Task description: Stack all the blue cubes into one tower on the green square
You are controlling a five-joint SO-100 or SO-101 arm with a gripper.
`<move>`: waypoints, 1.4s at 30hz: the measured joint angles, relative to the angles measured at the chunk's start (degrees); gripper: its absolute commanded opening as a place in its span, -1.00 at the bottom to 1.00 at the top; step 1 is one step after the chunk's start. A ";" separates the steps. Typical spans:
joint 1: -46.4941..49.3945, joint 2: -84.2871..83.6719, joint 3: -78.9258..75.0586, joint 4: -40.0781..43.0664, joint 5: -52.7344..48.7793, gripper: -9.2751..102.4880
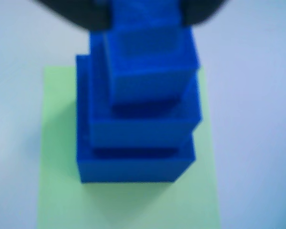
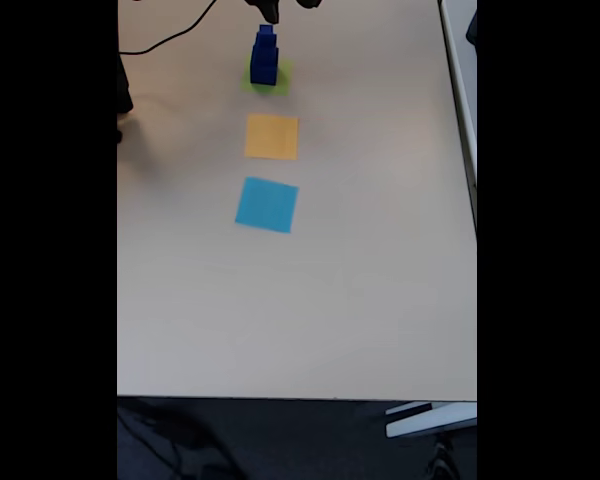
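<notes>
Blue cubes (image 1: 138, 119) are stacked, slightly twisted, on the green square (image 1: 57, 191). The hand (image 1: 145, 16) is blurred at the top cube; its grip cannot be told. Any sideways drag at withdrawal could topple the tower.

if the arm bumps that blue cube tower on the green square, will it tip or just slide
Probably topple: the blue cube tower is narrow and tall, its layers visibly offset in the wrist view. The cubes look hard and smooth, so upper ones may slide off first. The thin green square likely shifts easily.
</notes>
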 measured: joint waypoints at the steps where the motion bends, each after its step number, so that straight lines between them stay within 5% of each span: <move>1: -0.09 0.00 0.26 0.09 0.00 -0.84; 42: -2.11 -0.26 6.68 -2.72 1.32 -0.84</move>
